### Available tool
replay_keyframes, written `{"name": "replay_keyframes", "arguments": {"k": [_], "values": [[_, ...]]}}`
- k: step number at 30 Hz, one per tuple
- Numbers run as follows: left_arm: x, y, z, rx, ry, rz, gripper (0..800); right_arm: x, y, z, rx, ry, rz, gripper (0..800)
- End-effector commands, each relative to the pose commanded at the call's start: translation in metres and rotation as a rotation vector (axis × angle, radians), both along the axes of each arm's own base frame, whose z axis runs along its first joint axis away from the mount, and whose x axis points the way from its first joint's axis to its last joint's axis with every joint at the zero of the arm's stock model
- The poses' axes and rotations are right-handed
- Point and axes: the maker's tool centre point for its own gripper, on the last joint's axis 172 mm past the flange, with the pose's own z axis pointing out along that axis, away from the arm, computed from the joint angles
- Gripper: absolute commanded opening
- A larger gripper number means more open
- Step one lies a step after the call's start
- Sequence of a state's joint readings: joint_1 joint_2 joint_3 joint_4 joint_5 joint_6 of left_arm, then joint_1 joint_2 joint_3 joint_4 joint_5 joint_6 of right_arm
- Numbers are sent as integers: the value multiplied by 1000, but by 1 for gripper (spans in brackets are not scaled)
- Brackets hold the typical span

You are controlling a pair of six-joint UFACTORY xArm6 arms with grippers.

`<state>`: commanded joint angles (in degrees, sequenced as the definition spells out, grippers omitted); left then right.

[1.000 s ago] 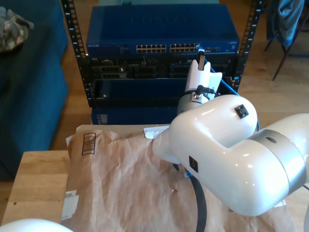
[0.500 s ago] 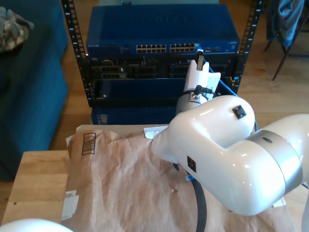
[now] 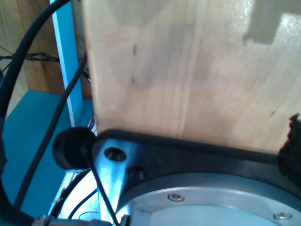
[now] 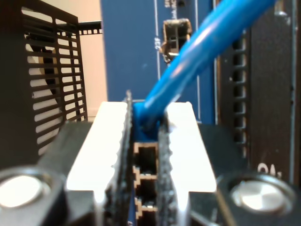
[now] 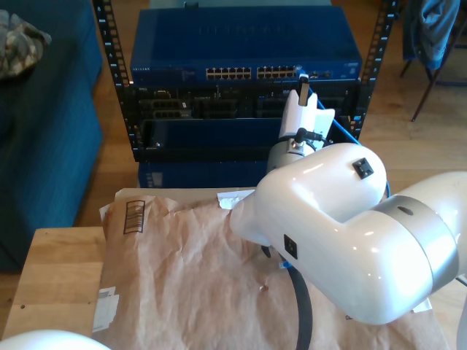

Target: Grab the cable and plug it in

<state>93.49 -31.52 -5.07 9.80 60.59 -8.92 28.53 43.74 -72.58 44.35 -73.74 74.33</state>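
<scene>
Cable (image 4: 207,42), bright blue, was pinched between the closed pads of my second gripper (image 4: 146,123) right at the switch (image 5: 244,44)'s port row (image 4: 146,181). Misalignment could jam the plug against the port edge. My first gripper's state I couldn't tell. Brown paper (image 5: 190,277) covered the wooden table (image 5: 55,277).

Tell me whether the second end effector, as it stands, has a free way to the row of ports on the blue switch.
Probably yes: my second end effector holds the blue cable right at the ports, with nothing between them.
</scene>
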Motion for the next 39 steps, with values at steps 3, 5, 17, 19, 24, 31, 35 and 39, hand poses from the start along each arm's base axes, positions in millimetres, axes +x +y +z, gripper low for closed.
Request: {"name": "replay_keyframes", "arguments": {"k": [3,5,17,19,24,31,35,39], "values": [[0,0,0,0,0,0,800,1,0,1,2,-1,1,0],[0,0,0,0,-1,-1,800,1,0,1,2,-1,1,0],[0,0,0,0,0,0,800,1,2,5,8,-8,3,0],[0,0,0,0,0,0,800,1,2,6,9,-10,3,0],[0,1,0,1,-1,-1,800,2,4,6,10,-12,6,0],[0,0,0,0,0,0,800,5,5,8,16,-17,7,0],[0,1,0,1,-1,0,800,7,6,8,18,-21,7,0],[0,0,0,0,0,0,800,13,9,6,27,-13,15,0]]}}
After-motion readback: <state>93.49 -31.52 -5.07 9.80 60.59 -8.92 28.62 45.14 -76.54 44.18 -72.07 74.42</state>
